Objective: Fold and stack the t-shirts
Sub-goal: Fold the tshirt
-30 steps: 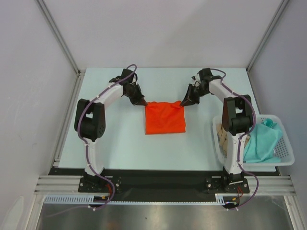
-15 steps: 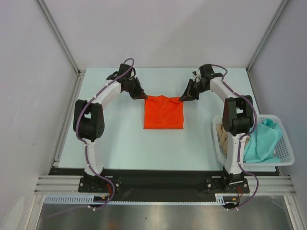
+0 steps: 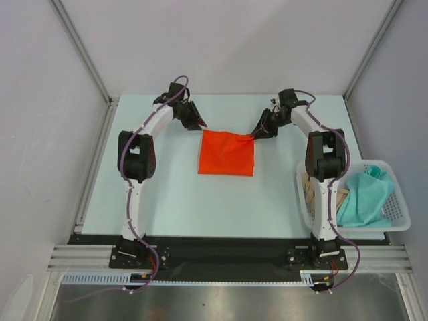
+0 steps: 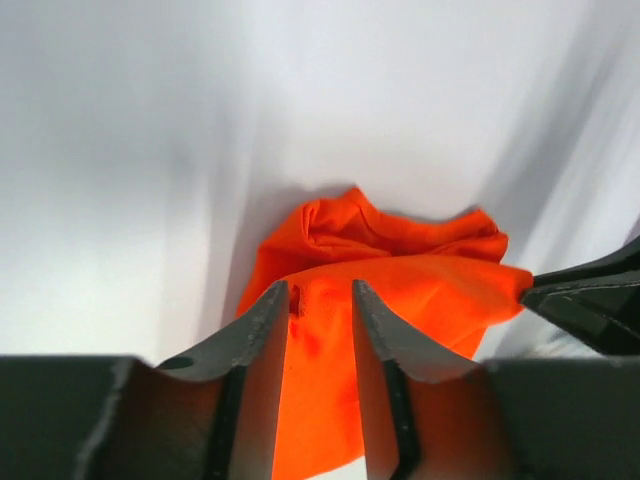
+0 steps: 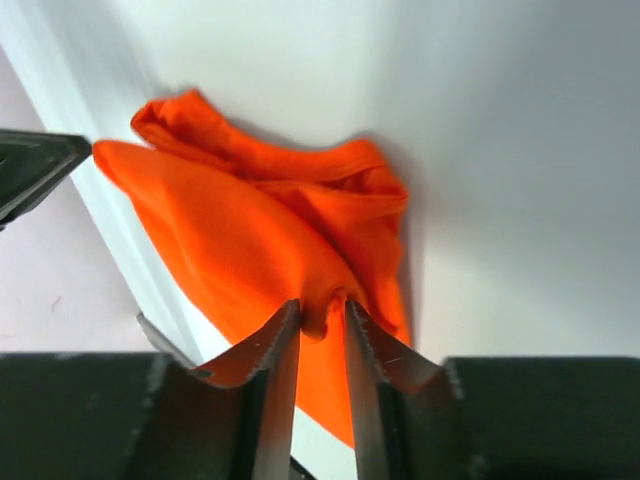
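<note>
The orange-red t-shirt (image 3: 227, 152) lies folded into a flat rectangle on the middle of the table. My left gripper (image 3: 199, 125) hovers at its far left corner. In the left wrist view, that gripper (image 4: 320, 290) stands open, and flat orange cloth (image 4: 410, 290) shows through the gap. My right gripper (image 3: 256, 134) is at the far right corner. In the right wrist view it (image 5: 322, 305) is slightly open, with a bunched ridge of the orange shirt (image 5: 240, 240) between its fingers. The teal-green shirt (image 3: 364, 197) and a beige-tan one (image 3: 309, 190) lie in the basket.
A white mesh basket (image 3: 403, 208) stands at the table's right edge, beside the right arm's base. Metal frame posts and white walls enclose the table on the left, right and far sides.
Both grippers carried the shirt's far edge away from the bases and laid it flat. The left jaws have parted off the corner and the left arm's elbow has swung inward.
</note>
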`<control>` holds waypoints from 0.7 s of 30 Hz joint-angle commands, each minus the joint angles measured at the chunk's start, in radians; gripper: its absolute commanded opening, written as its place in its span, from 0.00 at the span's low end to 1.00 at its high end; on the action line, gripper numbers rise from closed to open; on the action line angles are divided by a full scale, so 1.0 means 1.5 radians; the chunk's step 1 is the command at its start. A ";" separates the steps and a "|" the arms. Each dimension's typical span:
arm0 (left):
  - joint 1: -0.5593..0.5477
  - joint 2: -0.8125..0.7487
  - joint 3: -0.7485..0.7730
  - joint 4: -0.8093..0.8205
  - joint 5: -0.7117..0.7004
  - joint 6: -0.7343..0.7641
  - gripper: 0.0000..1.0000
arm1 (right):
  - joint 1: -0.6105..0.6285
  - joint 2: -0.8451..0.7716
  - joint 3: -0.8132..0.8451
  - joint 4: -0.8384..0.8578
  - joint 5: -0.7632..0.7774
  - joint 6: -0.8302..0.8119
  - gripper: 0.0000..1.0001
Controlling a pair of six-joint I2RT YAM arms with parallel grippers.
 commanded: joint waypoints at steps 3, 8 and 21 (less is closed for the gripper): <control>0.006 -0.099 0.038 0.032 -0.079 0.078 0.39 | -0.034 -0.005 0.093 -0.044 0.083 -0.052 0.37; 0.006 -0.171 -0.044 0.046 -0.024 0.121 0.35 | -0.028 -0.038 0.118 -0.109 0.123 -0.124 0.43; -0.049 -0.232 -0.413 0.415 0.197 -0.021 0.08 | 0.113 -0.203 -0.370 0.521 -0.060 0.197 0.18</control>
